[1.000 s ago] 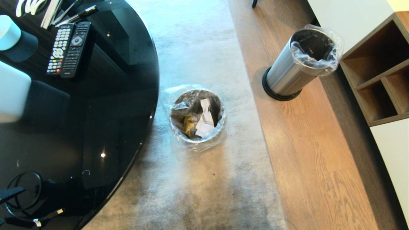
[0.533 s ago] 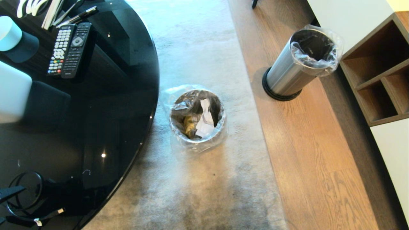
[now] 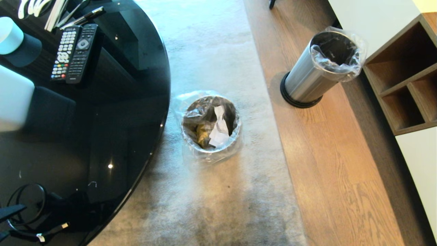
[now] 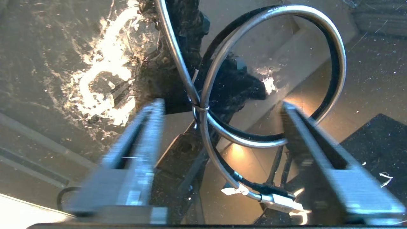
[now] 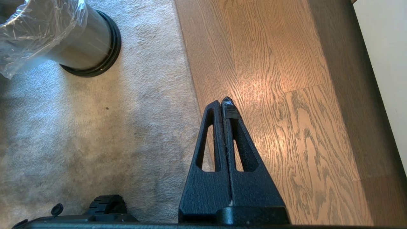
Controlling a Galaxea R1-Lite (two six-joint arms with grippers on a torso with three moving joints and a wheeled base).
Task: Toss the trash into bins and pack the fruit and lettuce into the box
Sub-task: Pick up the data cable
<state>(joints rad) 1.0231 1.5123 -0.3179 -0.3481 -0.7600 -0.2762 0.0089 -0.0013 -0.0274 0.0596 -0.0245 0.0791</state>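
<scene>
Left gripper (image 4: 219,105): fingers (image 4: 144,133) set apart with a wide gap, nothing between them but air; they hang over the glossy black round table (image 3: 112,112), where a looped cable and its plug lie on the glass. Empty.

Right gripper (image 5: 223,103): black fingers pressed flat together, holding nothing, parked low over the edge where grey carpet (image 5: 95,133) meets wood floor (image 5: 270,79).

Near steel bin (image 3: 211,126): on the carpet just beside the table edge, clear liner bag folded over the rim. Contents: crumpled white tissue (image 3: 218,131) and gold-yellow snack wrapper (image 3: 202,133), lying against each other. Trash judged as disposed of.

Far steel bin (image 3: 309,77): on the wood floor, well apart from the first, beside a wooden shelf unit (image 3: 406,78); its contents cannot be told.

Apples, lettuce leaves, white box: none in view.

Handling notes, as judgements. Apples: light, hard, smooth, round; likely to roll or squirt from a glancing pinch, so take across the widest girth with fingers centred. Lettuce leaves: almost weightless, limp, easily torn; pinch near the thicker rib at the stem end, gently, expecting the rest to droop. Box lid: stiff, hinged; lift by its free edge.

Also on table: two remote controls (image 3: 73,51), side by side.
</scene>
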